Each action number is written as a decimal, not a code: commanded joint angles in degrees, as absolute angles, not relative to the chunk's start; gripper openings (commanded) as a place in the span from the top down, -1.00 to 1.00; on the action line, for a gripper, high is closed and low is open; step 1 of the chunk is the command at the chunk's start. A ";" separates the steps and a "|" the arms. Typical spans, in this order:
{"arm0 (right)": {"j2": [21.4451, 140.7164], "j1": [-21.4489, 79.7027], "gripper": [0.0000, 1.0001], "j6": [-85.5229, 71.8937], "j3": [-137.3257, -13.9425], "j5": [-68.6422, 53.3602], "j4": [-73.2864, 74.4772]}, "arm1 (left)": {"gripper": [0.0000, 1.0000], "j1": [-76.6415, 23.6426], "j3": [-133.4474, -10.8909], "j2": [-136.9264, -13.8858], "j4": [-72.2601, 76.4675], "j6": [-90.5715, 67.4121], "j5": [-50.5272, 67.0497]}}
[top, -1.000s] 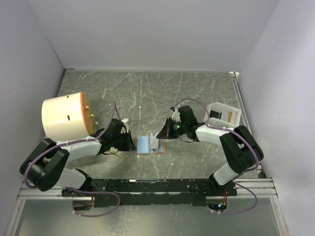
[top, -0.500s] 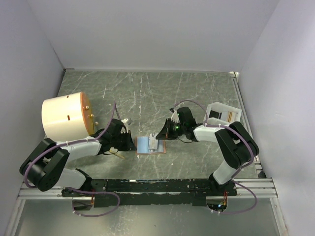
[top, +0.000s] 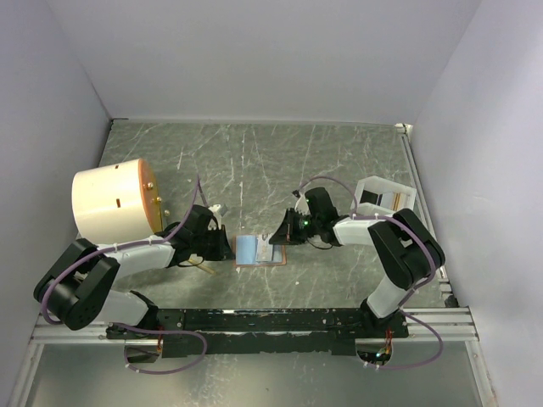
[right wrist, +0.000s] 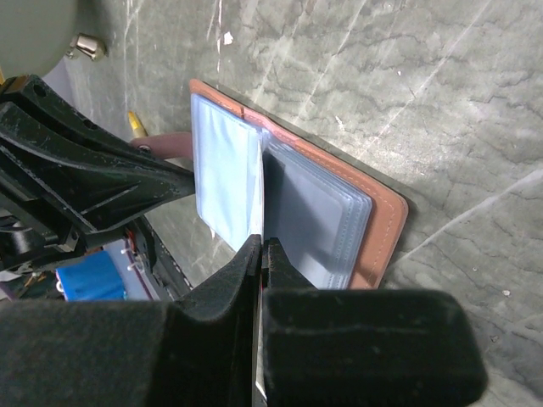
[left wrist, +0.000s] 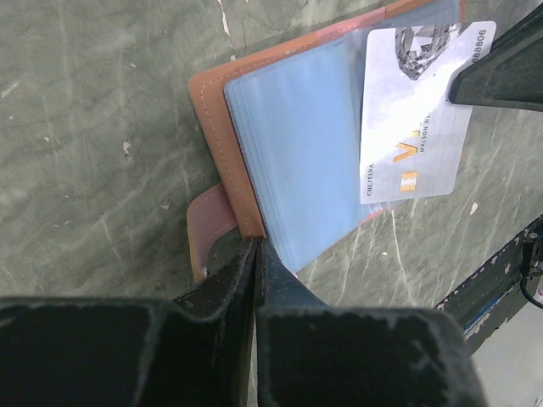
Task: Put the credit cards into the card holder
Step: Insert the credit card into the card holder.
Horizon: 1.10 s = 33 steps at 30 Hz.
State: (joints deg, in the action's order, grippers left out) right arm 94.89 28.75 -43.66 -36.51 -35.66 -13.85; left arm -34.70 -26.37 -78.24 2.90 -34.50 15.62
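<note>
Sliding credit card into card holder, which lies open by middle of near edge of tabletop. Card tilted over plastic sleeves, pinched edge-on in clenched right claw. Left claw clamped on holder's left edge. Best approach: pin holder flat, line card edge with sleeve mouth, push slowly at shallow angle.

I'm seeing the tan holder lying open and flat, pale blue plastic sleeves facing up, its snap tab sticking out sideways. A silvery-white card is leaning at a tilt over the sleeves near the holder's middle.
</note>
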 commanded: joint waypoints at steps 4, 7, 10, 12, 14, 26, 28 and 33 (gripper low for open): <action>97.16 29.21 1.00 -42.54 -36.97 -36.30 -14.17 | 0.73 -34.80 -25.21 -79.05 3.53 -33.88 14.63; 97.75 29.50 1.00 -42.33 -37.50 -36.34 -14.07 | 0.73 -34.78 -25.33 -79.28 3.30 -33.67 14.69; 98.74 29.77 1.00 -41.58 -38.43 -36.94 -13.82 | 0.73 -34.79 -25.46 -79.45 3.21 -33.52 14.72; 99.31 30.11 1.00 -41.05 -38.94 -36.96 -13.42 | 0.73 -34.76 -25.48 -79.45 3.25 -33.55 14.69; 99.80 30.44 1.00 -40.56 -39.23 -36.75 -13.22 | 0.72 -34.80 -25.48 -79.45 3.42 -33.50 14.83; 101.51 31.24 1.00 -39.51 -40.84 -36.89 -13.30 | 0.73 -34.80 -25.85 -79.84 3.08 -33.38 14.72; 101.60 31.29 1.00 -38.92 -41.16 -36.80 -12.56 | 0.73 -34.80 -26.02 -79.92 2.98 -33.28 14.68; 101.83 31.29 1.00 -38.39 -41.48 -36.66 -11.93 | 0.73 -34.78 -25.97 -80.00 3.16 -33.46 14.85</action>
